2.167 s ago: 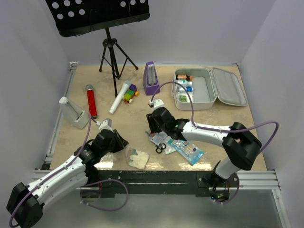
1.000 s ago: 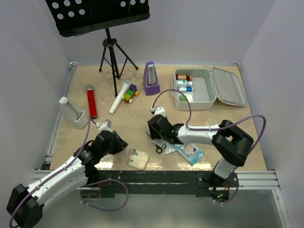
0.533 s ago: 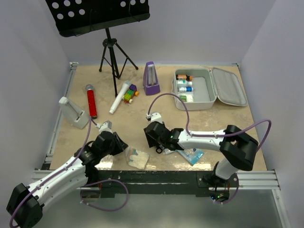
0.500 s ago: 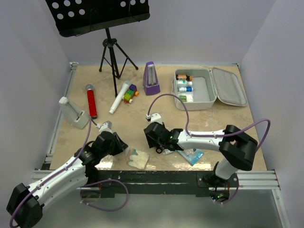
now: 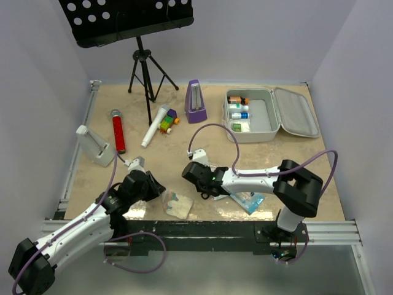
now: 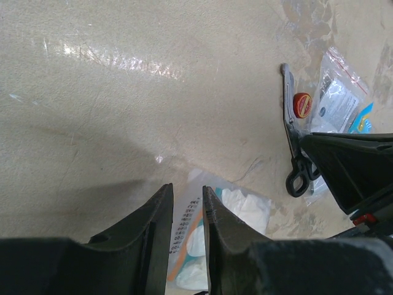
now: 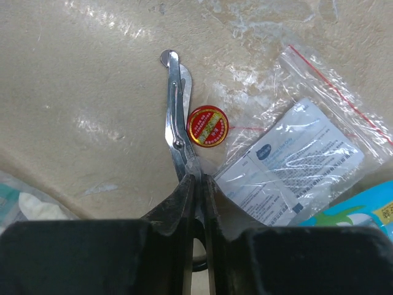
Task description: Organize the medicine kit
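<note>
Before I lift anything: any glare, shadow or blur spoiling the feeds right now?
Right wrist: glare streaks on the table and plastic bag, but the scissors and red tin read sharp; the right gripper is dark and soft. Left wrist: one bright streak on the table, a shadow from the left gripper below it. Top view: glare patches along the table's front edge, no blur.

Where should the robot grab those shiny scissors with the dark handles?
The silver metal scissors lie flat and closed on the beige table, so grip the narrow neck between pivot and handle loops, coming straight down from above, one finger each side. The small round red tin crowds the blades, so avoid those. The right gripper pinches that neck.
</note>
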Motion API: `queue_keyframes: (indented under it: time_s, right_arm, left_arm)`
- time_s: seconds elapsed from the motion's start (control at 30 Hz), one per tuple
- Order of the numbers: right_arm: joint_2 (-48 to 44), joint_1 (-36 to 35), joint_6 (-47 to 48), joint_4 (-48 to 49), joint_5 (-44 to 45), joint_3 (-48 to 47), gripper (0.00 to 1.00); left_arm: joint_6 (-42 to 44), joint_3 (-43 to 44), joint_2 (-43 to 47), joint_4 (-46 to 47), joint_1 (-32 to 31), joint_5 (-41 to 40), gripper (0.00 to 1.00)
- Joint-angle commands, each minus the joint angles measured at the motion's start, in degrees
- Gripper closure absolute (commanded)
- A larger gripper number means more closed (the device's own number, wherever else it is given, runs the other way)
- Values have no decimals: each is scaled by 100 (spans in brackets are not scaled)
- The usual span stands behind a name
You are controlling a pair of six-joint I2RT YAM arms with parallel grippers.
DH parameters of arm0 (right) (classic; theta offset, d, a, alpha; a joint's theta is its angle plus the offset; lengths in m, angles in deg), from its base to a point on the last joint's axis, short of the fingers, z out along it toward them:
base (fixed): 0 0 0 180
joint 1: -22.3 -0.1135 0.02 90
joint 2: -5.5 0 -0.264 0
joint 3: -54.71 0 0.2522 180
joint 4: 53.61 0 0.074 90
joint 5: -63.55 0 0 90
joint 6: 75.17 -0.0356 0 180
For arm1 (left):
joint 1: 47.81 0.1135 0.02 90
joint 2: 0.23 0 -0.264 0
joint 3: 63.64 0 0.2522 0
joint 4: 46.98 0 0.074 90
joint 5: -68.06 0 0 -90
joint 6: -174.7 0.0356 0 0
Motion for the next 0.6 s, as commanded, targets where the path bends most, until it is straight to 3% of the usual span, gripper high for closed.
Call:
queue_keyframes:
  time_s: [0.0, 0.23, 0.43, 0.5, 0.57]
  right_arm:
    - [-542, -58, -155, -422, 247, -455, 89]
    - [-904, -49, 143, 130, -368, -1079, 98]
    - [-53, 126, 424, 342, -184, -1878, 100]
    - [377, 223, 512, 264, -237, -2273, 91]
    - [712, 259, 548, 97, -184, -2546, 72]
  left_arm:
    - [-63, -34, 57, 131, 29, 55, 70]
    - [-81, -78, 30, 210, 29, 90, 70]
    - [-72, -86, 39, 184, 29, 82, 70]
    - [-63, -69, 48, 140, 29, 82, 70]
    - [-55, -34, 74, 70, 29, 55, 70]
